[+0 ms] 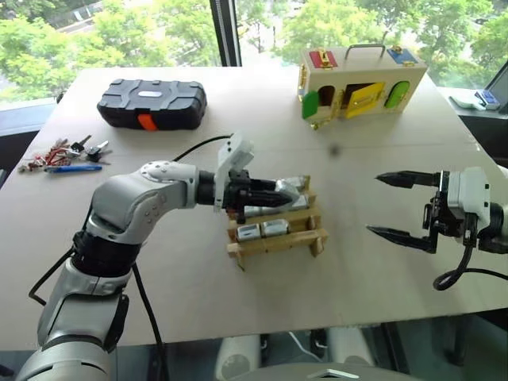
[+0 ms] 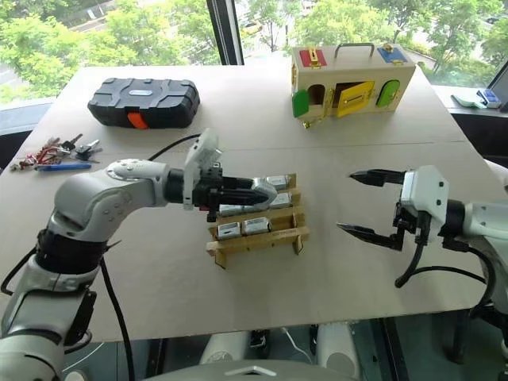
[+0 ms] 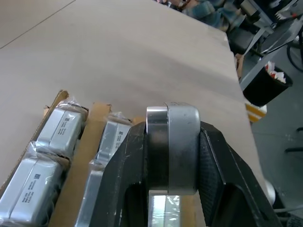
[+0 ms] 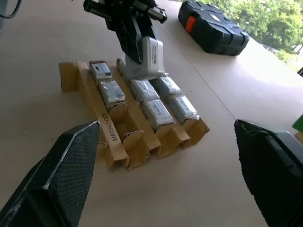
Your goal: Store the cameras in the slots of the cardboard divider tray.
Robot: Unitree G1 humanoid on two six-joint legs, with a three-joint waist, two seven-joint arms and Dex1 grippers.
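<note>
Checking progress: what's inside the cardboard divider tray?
Wrapped cameras fill most slots of the cardboard divider tray; one near-row slot is empty. The left gripper, holding another camera, covers the far end.

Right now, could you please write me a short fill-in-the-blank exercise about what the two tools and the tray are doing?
1. The left tool is shut on a ____ over the cardboard divider tray.
2. The right tool has its jaws ____ and holds nothing.
3. The black case has an ____ latch.
4. The tray row nearest the robot has one slot ____.

Missing words: camera; open; orange; empty
</note>
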